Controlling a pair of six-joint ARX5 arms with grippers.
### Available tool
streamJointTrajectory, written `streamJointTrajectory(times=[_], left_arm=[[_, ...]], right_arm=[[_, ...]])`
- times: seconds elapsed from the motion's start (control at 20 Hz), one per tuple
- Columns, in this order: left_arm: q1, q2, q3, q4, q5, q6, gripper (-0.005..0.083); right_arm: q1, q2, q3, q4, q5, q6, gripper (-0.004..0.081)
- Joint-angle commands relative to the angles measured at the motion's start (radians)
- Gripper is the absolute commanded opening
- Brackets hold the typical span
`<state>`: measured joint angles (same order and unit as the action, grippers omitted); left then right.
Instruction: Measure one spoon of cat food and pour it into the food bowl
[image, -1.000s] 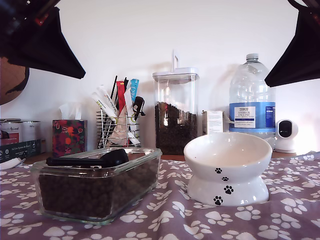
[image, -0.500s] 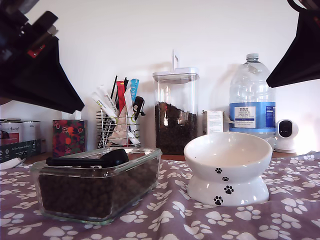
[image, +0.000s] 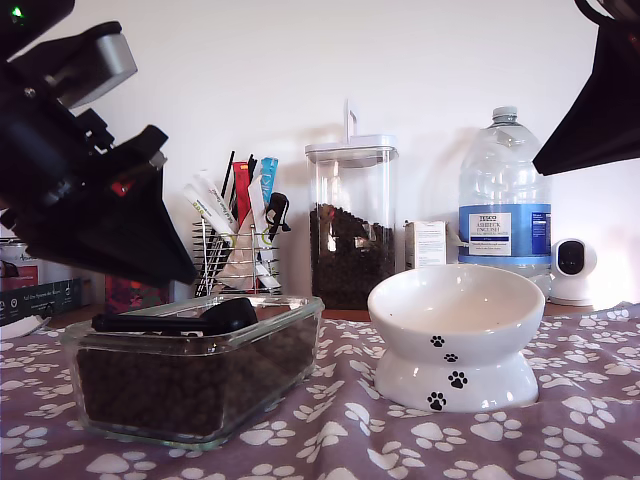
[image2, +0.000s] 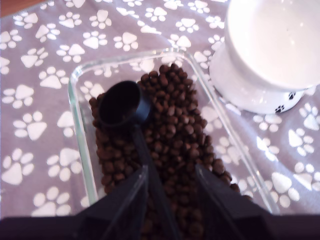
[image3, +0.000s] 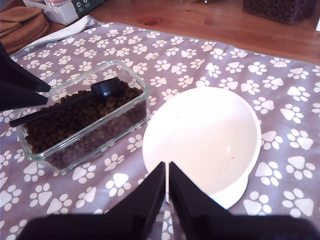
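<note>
The black spoon (image: 215, 316) lies on the cat food (image: 190, 375) in a rectangular clear glass dish (image: 300, 320), its cup (image2: 122, 105) toward the white food bowl (image: 455, 320). My first gripper (image2: 171, 169) hangs open just above the dish, and the spoon's handle runs between its fingers without touching them. It shows in the exterior view's left as a dark mass (image: 120, 220). My second gripper (image3: 167, 167) is shut on nothing, high over the bowl (image3: 200, 140), which has nothing in it. Its arm (image: 595, 110) fills the exterior view's upper right corner.
Behind the dish stand a wire rack of coloured utensils (image: 238, 245), a tall clear canister of kibble (image: 351, 225), a small box (image: 427, 243), a large water bottle (image: 504, 200) and a small white camera (image: 573, 270). A purple paw-print cloth (image: 330, 430) covers the table.
My first arm has come down at the exterior view's left, toward the glass dish. The second arm, spoon and bowl have stayed put.
</note>
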<state>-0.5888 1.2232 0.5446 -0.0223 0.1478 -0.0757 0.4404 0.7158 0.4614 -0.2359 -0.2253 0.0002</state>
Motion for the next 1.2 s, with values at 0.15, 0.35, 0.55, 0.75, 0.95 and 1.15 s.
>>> streamJointTrajectory(times=[0.15, 0.35, 0.55, 0.75, 0.95, 1.15], left_arm=[[-0.003, 0.089, -0.004, 0.027, -0.006, 0.005, 0.0267], [-0.003, 0.119, -0.004, 0.045, -0.032, 0.005, 0.0266], [-0.003, 0.119, -0.004, 0.035, -0.032, 0.005, 0.0150], [-0.003, 0.119, -0.004, -0.008, -0.032, 0.005, 0.0084], [-0.003, 0.119, -0.002, -0.006, -0.035, 0.005, 0.0054], [-0.003, 0.118, 0.013, -0.007, -0.095, 0.006, 0.0044]], right_arm=[[0.004, 0.002, -0.016, 0.007, 0.002, -0.001, -0.0011], [0.004, 0.002, -0.016, 0.007, 0.002, -0.002, -0.0011], [0.004, 0.002, -0.016, 0.008, 0.002, -0.002, -0.0011], [0.004, 0.002, -0.016, 0.008, 0.002, -0.001, -0.0011], [0.004, 0.002, -0.016, 0.007, 0.001, -0.001, -0.0011], [0.004, 0.002, -0.016, 0.007, -0.001, -0.001, -0.0011]])
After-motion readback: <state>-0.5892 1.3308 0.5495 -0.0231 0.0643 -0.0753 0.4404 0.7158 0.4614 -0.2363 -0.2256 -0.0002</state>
